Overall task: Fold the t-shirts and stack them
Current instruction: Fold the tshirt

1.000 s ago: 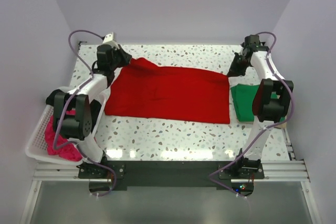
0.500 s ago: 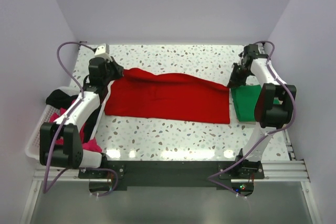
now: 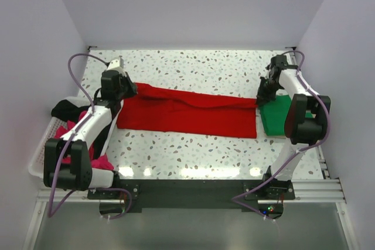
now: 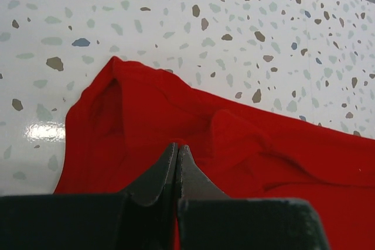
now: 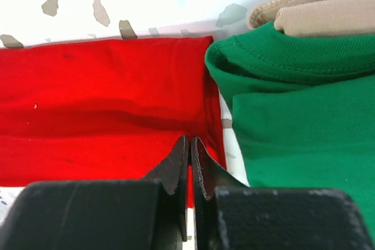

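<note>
The bright red t-shirt lies spread across the table's middle, its far edge doubled over toward the near side. My left gripper is shut on the shirt's far left corner; in the left wrist view the jaws are pressed together on red cloth. My right gripper is shut on the far right corner; in the right wrist view it pinches red cloth. A folded green t-shirt lies just right of the red one and shows in the right wrist view too.
A white slotted basket at the left table edge holds magenta pink cloth and black cloth. A tan cloth lies behind the green shirt. Speckled tabletop shows beyond the red shirt.
Both grippers have moved toward the near side with the red shirt's far edge, so the shirt now shows as a narrower band. The left arm's elbow has swung down.
</note>
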You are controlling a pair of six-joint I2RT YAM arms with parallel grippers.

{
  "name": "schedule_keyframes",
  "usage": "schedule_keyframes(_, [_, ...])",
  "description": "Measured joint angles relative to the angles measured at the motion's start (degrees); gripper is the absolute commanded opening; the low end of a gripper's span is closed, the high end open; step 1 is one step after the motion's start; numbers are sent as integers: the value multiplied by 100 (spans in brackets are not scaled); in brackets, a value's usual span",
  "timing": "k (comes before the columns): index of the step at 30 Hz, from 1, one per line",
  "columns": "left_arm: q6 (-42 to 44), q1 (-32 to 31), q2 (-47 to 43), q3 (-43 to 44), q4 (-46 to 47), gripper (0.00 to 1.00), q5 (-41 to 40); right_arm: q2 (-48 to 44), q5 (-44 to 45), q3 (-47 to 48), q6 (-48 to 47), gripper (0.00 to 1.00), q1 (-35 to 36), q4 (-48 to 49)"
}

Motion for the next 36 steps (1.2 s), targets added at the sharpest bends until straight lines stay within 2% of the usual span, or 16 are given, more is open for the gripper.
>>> schedule_keyframes(9, [105,0,-315,-315,-339,0,7,-76,160,-280,-66,0,0,37])
schedule_keyframes(11, [107,0,-479,-396,-466,0,31,-114,168,-350,-72,18,0,39])
schedule_keyframes(12, [109,0,-562,-442,-520,0,57,-142,173,-387,-76,31,0,35])
schedule_keyframes(15, [122,0,-785,-588,-603,0,181,-297,173,-461,-114,42,0,24])
schedule_keyframes(20, [129,0,-975,-861,-802,2,463,-643,162,-455,-155,48,116,22])
schedule_keyframes(25, [232,0,-973,-951,-1130,3,632,-614,96,-92,-125,50,796,33])
schedule_keyframes(28, [334,0,-986,-951,-1333,7,649,-433,-59,212,-31,50,1226,164])
schedule_keyframes(34, [533,0,-1038,-968,-1845,25,756,476,-501,1047,214,52,1961,435])
schedule_keyframes(36, [549,0,-1058,-986,-2022,39,785,905,-743,1475,278,53,2214,511])
